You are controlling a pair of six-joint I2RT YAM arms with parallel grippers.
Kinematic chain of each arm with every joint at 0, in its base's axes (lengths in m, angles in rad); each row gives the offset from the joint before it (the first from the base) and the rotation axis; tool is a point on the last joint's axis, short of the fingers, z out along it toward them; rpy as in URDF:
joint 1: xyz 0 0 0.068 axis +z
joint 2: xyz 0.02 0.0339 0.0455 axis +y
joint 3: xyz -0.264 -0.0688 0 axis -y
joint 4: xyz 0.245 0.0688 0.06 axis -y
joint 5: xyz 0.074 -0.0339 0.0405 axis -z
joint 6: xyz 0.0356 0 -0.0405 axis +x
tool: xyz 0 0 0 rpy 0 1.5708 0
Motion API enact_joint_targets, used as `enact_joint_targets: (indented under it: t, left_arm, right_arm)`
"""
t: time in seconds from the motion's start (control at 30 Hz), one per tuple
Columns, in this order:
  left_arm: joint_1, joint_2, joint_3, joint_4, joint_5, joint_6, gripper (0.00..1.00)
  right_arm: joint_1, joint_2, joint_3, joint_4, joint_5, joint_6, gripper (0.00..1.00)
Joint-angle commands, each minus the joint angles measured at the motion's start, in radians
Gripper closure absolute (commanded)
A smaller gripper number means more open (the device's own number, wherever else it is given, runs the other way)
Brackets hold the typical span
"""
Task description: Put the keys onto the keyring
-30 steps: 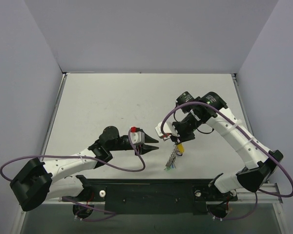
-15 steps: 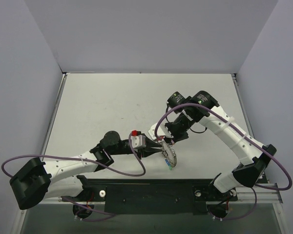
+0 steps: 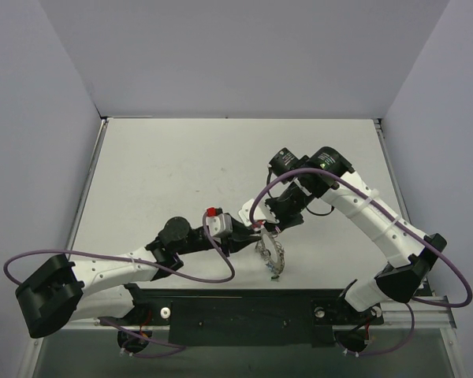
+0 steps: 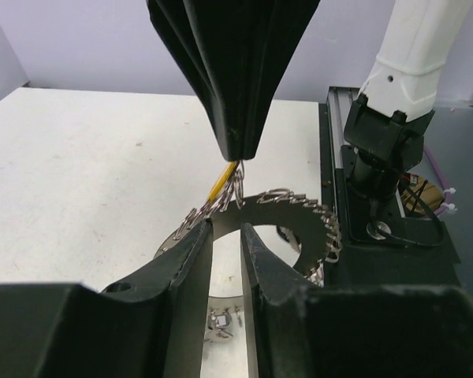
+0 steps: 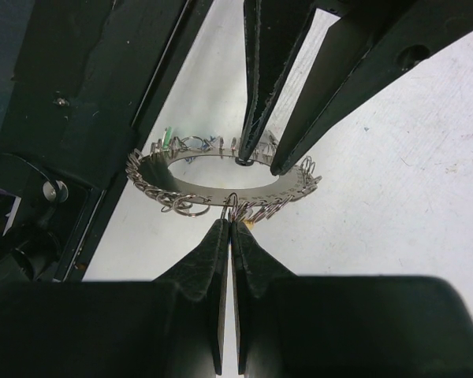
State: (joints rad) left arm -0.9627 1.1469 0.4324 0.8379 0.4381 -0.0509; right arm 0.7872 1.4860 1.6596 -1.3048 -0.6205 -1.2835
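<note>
The keyring point(image 3: 273, 255) is a flat silvery loop rimmed with small wire rings, held at a steep tilt well above the table near its front edge. My right gripper point(image 3: 270, 229) is shut on its rim point(image 5: 221, 193), fingertips point(image 5: 231, 223) pinching the small rings next to the yellow key point(image 4: 221, 182). A green key point(image 5: 167, 139) hangs from the rim's far left. My left gripper point(image 3: 251, 241) comes in from the opposite side. Its fingers point(image 4: 191, 250) reach over the ring and its tips point(image 5: 262, 165) end above the hole. They stand narrowly apart with nothing between them. A small blue key shows at the bottom of the ring.
The black mounting rail point(image 3: 244, 311) runs right behind the ring at the table's front edge, with the right arm's base point(image 4: 382, 142) on it. Purple cables point(image 3: 221, 272) loop beside both arms. White tabletop point(image 3: 181, 165) stretches toward the back walls.
The left gripper has barely moved and its jaws have narrowed. The right gripper has shifted left and the ring still hangs down steeply, its open face now showing.
</note>
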Motion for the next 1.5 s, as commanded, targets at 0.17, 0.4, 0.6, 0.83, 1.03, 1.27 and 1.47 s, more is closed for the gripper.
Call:
enact_joint_targets:
  t: [0.17,0.4,0.6,0.83,1.03,1.27,1.47]
  left_arm:
    - [-0.013,0.013,-0.009,0.145,-0.012,-0.06,0.69]
    - [-0.013,0.025,-0.007,0.147,-0.029,-0.069,0.69]
    - [-0.011,0.036,-0.006,0.156,-0.022,-0.081,0.69]
    - [-0.011,0.045,-0.004,0.156,-0.022,-0.086,0.69]
    - [-0.01,0.053,0.0,0.153,-0.007,-0.087,0.7]
    - [-0.01,0.057,0.006,0.138,-0.007,-0.086,0.72]
    - [-0.008,0.057,0.011,0.132,-0.004,-0.087,0.87]
  right_arm:
    - [0.021,0.01,0.046,0.019,-0.016,0.068,1.0]
    - [0.035,0.003,0.043,0.061,-0.005,0.125,1.0]
    - [0.041,-0.001,0.043,0.087,-0.002,0.162,1.0]
    - [0.046,-0.006,0.04,0.093,-0.002,0.173,1.0]
    - [0.055,-0.004,0.045,0.104,-0.002,0.184,1.0]
    - [0.063,0.002,0.046,0.113,0.001,0.197,1.0]
    - [0.07,0.002,0.045,0.118,0.004,0.204,1.0]
